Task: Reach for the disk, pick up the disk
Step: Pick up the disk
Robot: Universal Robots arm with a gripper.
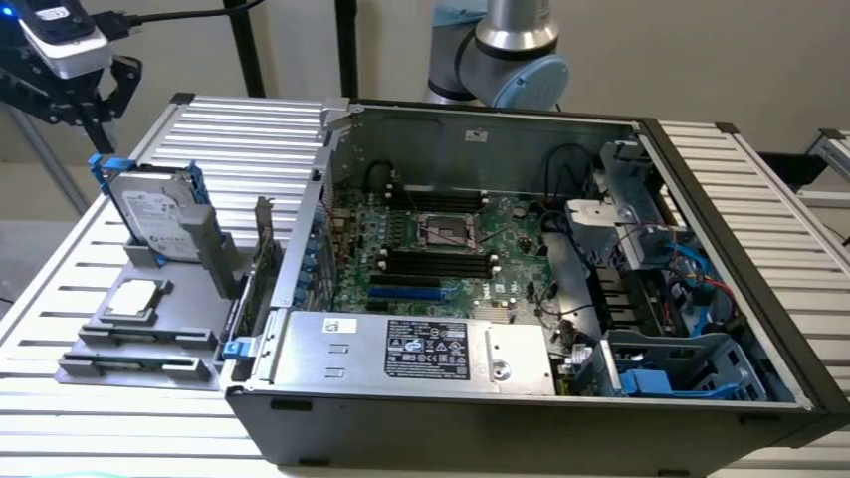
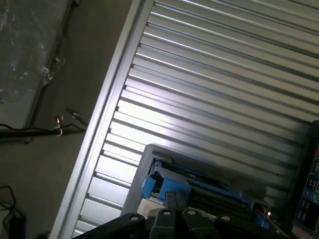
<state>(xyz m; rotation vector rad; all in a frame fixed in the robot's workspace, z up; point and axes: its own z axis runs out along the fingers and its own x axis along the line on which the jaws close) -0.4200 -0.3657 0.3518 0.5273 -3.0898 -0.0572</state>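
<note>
The disk (image 1: 149,206) stands upright in a slot of a grey holder (image 1: 179,299) on the exterior view's left; it is silver-grey with a white label and blue rails. My gripper (image 1: 63,118) hangs above it and a little further to the exterior view's left, closed with nothing between its black fingers and not touching the disk. In the wrist view the disk (image 2: 197,188) shows edge-on with its blue rails, just beyond the gripper's black fingers.
A small square silver CPU chip (image 1: 133,297) lies on the holder in front of the disk. An open computer case (image 1: 531,259) with its motherboard stands just to the exterior view's right. Everything rests on a slatted aluminium table (image 1: 80,398), its edge (image 2: 94,144) near the holder.
</note>
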